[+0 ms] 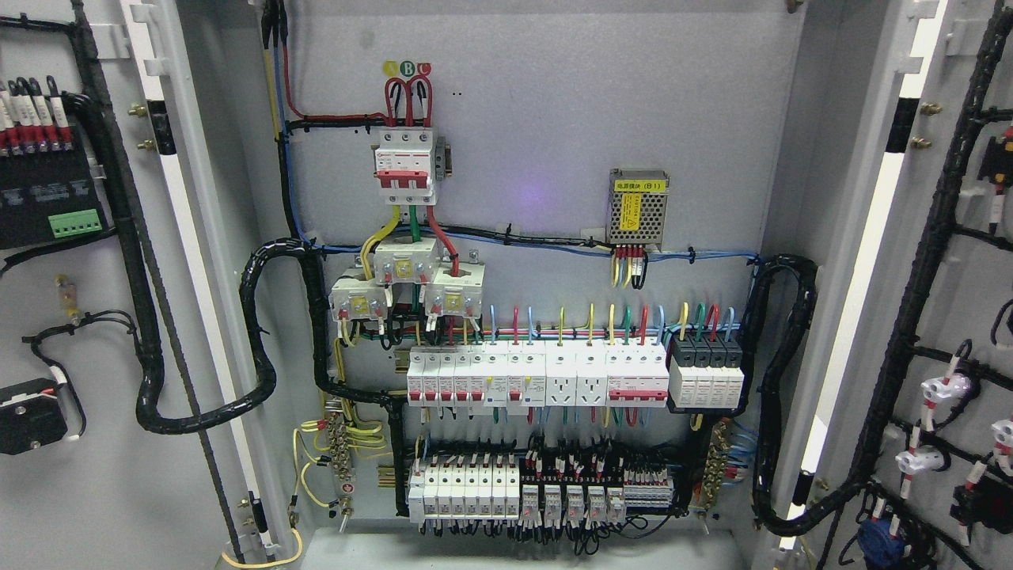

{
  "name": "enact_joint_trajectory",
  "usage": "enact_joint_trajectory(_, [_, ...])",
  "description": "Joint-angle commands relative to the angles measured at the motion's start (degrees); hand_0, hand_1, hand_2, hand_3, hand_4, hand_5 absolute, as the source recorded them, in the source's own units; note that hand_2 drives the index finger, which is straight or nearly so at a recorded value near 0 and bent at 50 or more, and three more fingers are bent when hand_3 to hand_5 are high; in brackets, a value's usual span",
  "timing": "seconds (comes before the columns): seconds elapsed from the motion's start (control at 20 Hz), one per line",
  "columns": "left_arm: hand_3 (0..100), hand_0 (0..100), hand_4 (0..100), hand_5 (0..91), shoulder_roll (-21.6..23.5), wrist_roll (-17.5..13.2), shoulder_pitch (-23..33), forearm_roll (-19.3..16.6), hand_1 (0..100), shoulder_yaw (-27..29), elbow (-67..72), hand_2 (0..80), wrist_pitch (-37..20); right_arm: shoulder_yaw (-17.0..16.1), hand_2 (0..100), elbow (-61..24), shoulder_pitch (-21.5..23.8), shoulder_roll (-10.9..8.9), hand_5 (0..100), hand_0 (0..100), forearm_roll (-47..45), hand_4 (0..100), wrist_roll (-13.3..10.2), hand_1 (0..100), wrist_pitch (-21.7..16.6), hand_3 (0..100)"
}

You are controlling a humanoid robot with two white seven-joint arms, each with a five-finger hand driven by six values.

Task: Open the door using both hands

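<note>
A grey electrical cabinet fills the head view with both doors swung wide open. The left door [95,475] shows its inner face at the left edge, carrying black cable bundles and a green terminal block. The right door [961,301] shows its inner face at the right edge, with black wiring and white connectors. Between them the back panel [538,119] holds a red-and-white main breaker [405,162], rows of white breakers [538,376] and a lower row of relays [546,495]. Neither of my hands nor arms appears anywhere in the picture.
A small metal power supply with a yellow label [638,206] is mounted at the panel's upper right. Thick black cable looms [261,340] loop from each door hinge side into the cabinet. The cabinet floor [514,550] shows at the bottom.
</note>
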Motion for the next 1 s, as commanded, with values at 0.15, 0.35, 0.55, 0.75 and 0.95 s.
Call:
enact_joint_trajectory(0.15, [0, 0, 0, 0.0, -8.1, -0.16, -10.21, -1.09, 0, -0.72, 72.27, 0.0, -25.3, 4.64, 0, 51.17, -4.34, 5.8, 0, 0, 11.61, 0, 0.15, 0, 0.25, 0])
enact_joint_trajectory(0.35, [0, 0, 0, 0.0, -8.37, -0.16, -11.81, 4.8, 0, -0.9, 80.5, 0.0, 3.94, 3.85, 0, 66.99, -8.12, 8.69, 0, 0, 12.94, 0, -0.38, 0, 1.91, 0])
enact_joint_trajectory(0.55, [0, 0, 0, 0.0, -8.45, -0.42, -11.81, 7.8, 0, -0.72, 80.59, 0.0, 24.89, 4.64, 0, 76.07, -9.97, 9.32, 0, 0, 13.2, 0, -1.17, 0, 6.21, 0])
enact_joint_trajectory(0.75, [0, 0, 0, 0.0, -8.37, -0.51, -11.81, 7.8, 0, -0.72, 80.06, 0.0, 38.53, 4.21, 0, 76.08, -10.32, 9.32, 0, 0, 17.06, 0, -12.74, 0, 20.18, 0])
enact_joint_trajectory(0.95, [0, 0, 0, 0.0, -8.37, -0.34, -11.72, 7.54, 0, -0.72, 80.06, 0.0, 40.23, 4.21, 0, 76.34, -11.81, 10.8, 0, 0, 17.16, 0, -24.0, 0, 22.82, 0])
